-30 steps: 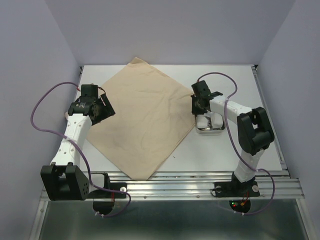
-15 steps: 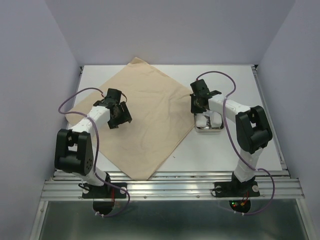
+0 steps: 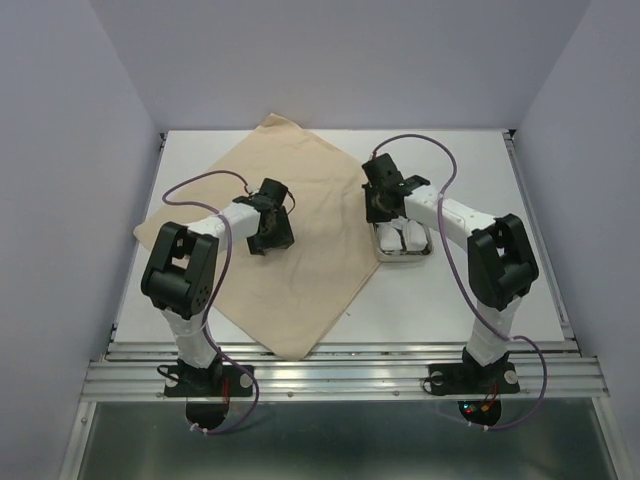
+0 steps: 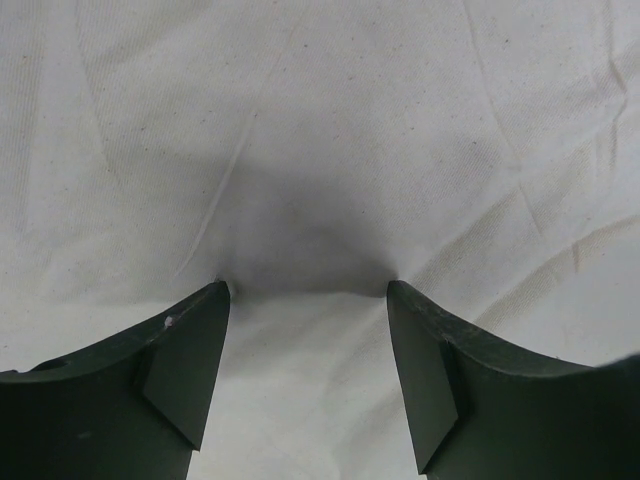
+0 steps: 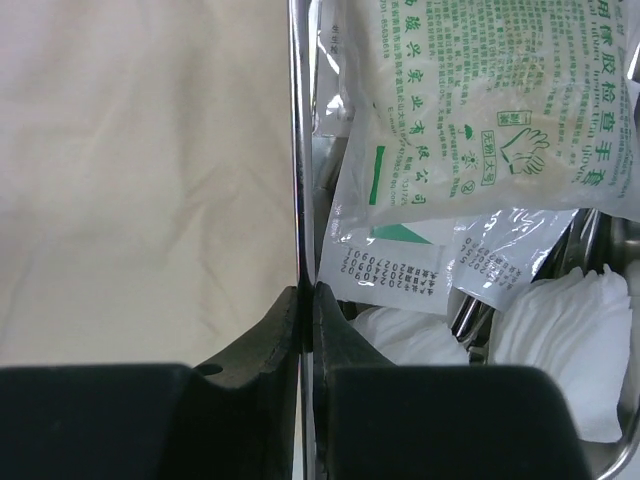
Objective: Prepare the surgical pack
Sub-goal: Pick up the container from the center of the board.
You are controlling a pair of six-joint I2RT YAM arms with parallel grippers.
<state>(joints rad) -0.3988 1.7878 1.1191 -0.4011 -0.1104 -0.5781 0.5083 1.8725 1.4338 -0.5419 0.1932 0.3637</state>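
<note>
The beige cloth [image 3: 300, 270] lies spread like a diamond on the white table. My left gripper [image 3: 272, 240] hovers low over its middle, open, with only cloth [image 4: 330, 120] between its fingers [image 4: 190, 350]. My right gripper [image 3: 378, 212] is shut on the left wall of the steel tray [image 3: 404, 259], which sits at the cloth's right corner. In the right wrist view the thin tray wall [image 5: 298, 150] runs up from the closed gripper [image 5: 305, 290]. Inside lie white gauze pads [image 5: 560, 330] and printed packets [image 5: 480, 110]. A bit of shiny steel [image 5: 468, 318] shows under the packets.
Bare white table [image 3: 480, 290] lies right of and in front of the tray. Lilac walls stand on both sides and at the back. A metal rail [image 3: 340, 375] runs along the near edge by the arm bases.
My left arm has swung right from the cloth's left corner to its middle. My right gripper has pulled the tray left, up to the cloth's right corner.
</note>
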